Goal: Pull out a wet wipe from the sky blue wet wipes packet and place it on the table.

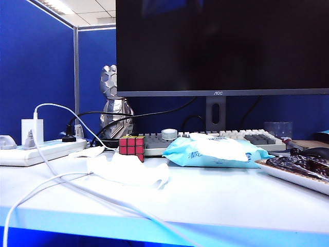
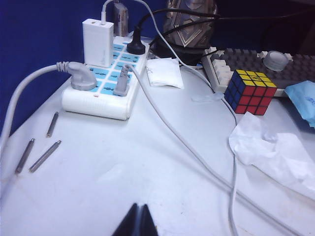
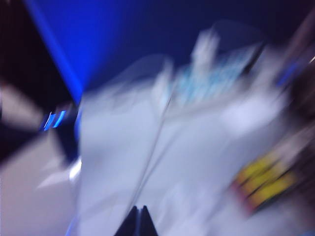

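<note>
Right gripper [image 3: 140,216] pinched together on nothing, over blurred table; left gripper [image 2: 139,219] likewise closed, empty, low above the table [image 1: 216,200]. Limp, crumpled white wet wipe [image 1: 128,170] already lying flat on desk beside the Rubik's cube [image 1: 132,145]. Pillowy sky blue wet wipes packet [image 1: 216,151] farther back. Probably finished; only retreating left.

On the table [image 1: 216,198], the wet wipe [image 1: 128,171] lies left of centre, near the front. Just behind it stands the cube [image 1: 132,145], with the keyboard [image 1: 257,138] stretching right behind the wipes packet [image 1: 216,153]. The packet lies right of the cube. The power strip [image 1: 36,152] sits far left. A tray [image 1: 295,174] rests at the right edge. The left gripper [image 2: 139,219] hovers over the table's left part, near the cables; the right gripper [image 3: 139,221] hangs above the table too.
</note>
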`<state>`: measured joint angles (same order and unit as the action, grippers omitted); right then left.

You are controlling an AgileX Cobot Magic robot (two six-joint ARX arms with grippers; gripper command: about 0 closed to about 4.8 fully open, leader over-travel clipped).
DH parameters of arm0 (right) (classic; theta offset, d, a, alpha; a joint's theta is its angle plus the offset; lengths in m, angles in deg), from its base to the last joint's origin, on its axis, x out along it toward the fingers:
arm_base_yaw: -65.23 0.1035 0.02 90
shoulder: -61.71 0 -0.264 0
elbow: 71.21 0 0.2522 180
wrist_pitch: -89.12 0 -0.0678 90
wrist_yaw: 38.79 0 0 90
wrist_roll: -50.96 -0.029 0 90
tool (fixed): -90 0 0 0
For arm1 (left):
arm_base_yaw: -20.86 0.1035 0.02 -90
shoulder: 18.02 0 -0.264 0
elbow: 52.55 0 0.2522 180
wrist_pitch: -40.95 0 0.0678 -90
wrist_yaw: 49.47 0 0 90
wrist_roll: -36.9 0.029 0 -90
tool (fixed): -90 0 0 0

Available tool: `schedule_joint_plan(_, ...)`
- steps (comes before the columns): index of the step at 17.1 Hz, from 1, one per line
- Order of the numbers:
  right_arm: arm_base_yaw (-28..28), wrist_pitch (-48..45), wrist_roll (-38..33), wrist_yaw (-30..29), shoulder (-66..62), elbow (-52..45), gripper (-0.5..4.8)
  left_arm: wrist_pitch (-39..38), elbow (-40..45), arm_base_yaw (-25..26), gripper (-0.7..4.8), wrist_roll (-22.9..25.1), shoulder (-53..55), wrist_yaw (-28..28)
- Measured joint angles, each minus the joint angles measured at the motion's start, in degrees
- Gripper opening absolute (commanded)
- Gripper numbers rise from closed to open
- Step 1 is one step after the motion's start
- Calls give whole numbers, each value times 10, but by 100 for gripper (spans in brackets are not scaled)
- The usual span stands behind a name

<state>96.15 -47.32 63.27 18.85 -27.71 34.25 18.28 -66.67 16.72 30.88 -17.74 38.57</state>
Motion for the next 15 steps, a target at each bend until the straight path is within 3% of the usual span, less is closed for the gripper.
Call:
schedule_joint_plan(3, 0, -7, -27, 24, 76, 75, 1, 0, 0, 0, -1, 0, 0, 0)
schedule_joint_plan(10, 0, 24, -39, 172, 342, 127, 1, 0, 0, 0, -1, 0, 0, 0)
schedule_joint_plan(13, -1, 97, -39, 221, 456, 127, 2, 0, 0, 0, -1, 0, 0, 0)
schedule_joint_plan(15, -1, 134, -39, 221, 503, 128, 2, 0, 0, 0, -1, 0, 0, 0)
